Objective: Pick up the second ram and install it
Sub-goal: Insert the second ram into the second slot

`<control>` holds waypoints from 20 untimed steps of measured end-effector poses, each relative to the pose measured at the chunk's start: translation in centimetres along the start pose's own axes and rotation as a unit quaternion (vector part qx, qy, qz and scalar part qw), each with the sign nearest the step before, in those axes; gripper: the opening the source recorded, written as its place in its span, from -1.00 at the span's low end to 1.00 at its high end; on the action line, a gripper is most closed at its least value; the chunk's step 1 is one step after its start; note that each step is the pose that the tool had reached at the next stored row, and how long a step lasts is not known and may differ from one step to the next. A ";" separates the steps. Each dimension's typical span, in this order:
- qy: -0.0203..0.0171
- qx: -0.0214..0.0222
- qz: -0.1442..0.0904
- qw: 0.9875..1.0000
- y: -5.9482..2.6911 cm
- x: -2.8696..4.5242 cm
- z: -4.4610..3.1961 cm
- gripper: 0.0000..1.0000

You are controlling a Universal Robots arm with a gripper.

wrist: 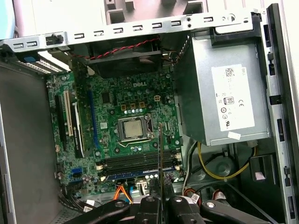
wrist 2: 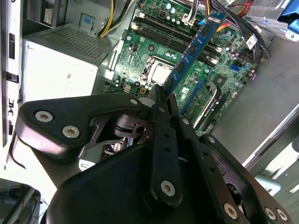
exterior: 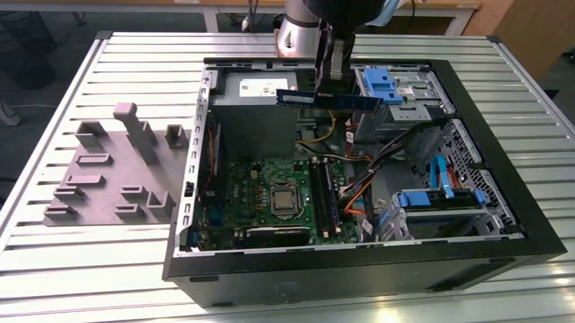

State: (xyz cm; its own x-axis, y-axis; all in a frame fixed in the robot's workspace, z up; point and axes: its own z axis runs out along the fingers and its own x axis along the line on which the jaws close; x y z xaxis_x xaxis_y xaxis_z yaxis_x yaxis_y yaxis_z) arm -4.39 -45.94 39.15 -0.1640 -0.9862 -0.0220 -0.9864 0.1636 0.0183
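Our gripper (exterior: 330,89) is clenched on the middle of the second ram (exterior: 301,99), holding it in the air over the far end of the open computer case (exterior: 359,269), near the grey power supply (exterior: 252,124). We see the stick standing on its thin edge, its long axis roughly level and running from the exterior view's left to the exterior view's right. Below and nearer lies the motherboard (exterior: 260,188) with its black memory slots (exterior: 325,195), well apart from the stick. In the second wrist view the stick juts out past the fingertips above the board.
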 end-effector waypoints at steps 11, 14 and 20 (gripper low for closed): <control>0.000 0.000 0.010 1.000 0.00 0.00 0.00 -0.73; 0.000 0.000 0.011 1.000 0.00 0.00 0.00 -0.73; 0.000 0.000 0.015 1.000 0.00 0.00 0.00 -0.73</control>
State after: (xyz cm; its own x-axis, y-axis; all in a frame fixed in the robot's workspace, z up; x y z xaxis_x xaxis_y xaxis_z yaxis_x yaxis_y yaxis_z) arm -4.39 -45.94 39.15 -0.1941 -0.9807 -0.0220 -0.9809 0.1938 0.0182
